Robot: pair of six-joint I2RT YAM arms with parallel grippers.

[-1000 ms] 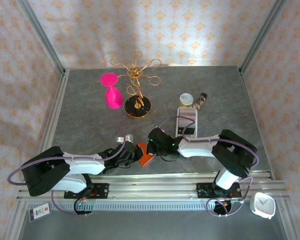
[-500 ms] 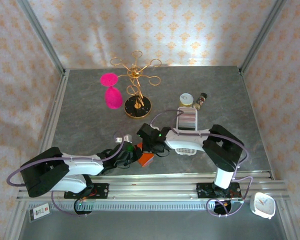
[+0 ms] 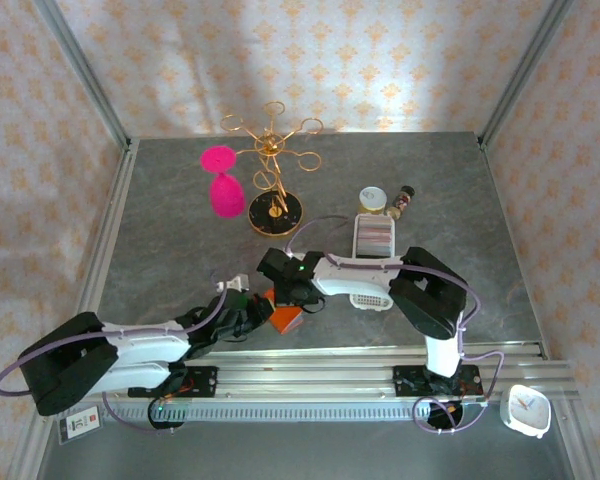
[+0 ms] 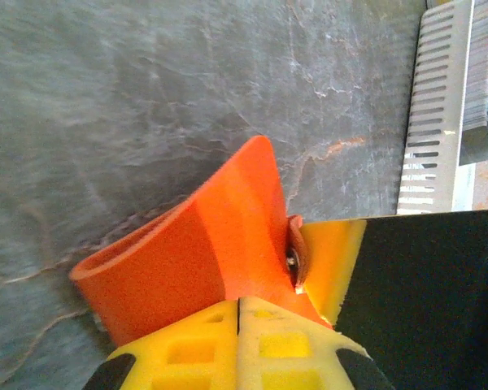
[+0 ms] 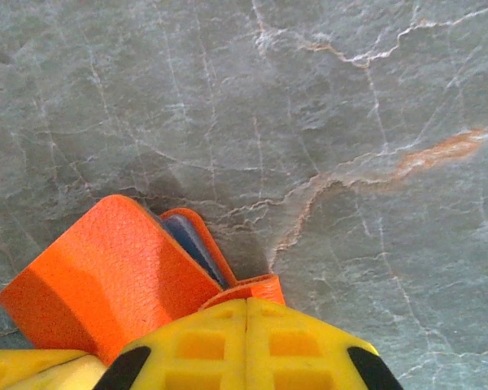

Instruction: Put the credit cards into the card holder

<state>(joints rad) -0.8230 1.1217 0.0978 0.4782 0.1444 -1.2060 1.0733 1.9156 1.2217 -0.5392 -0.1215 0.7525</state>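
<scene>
— Tools, seen from above?
— Left tool and right tool meet at the orange card holder, near centre on the worktop. The credit cards stand in a white tray, farther right.
— Left wrist?
— Pads together, clamped on the holder's flap.
— Right wrist?
— Pads together, pinching its tab.

You see card holder: orange, fine-grained leather look, matt. Table: grey veined stone look (dull sheen). Slotted tray: smooth white plastic. Wire stand: glossy gold metal.
</scene>
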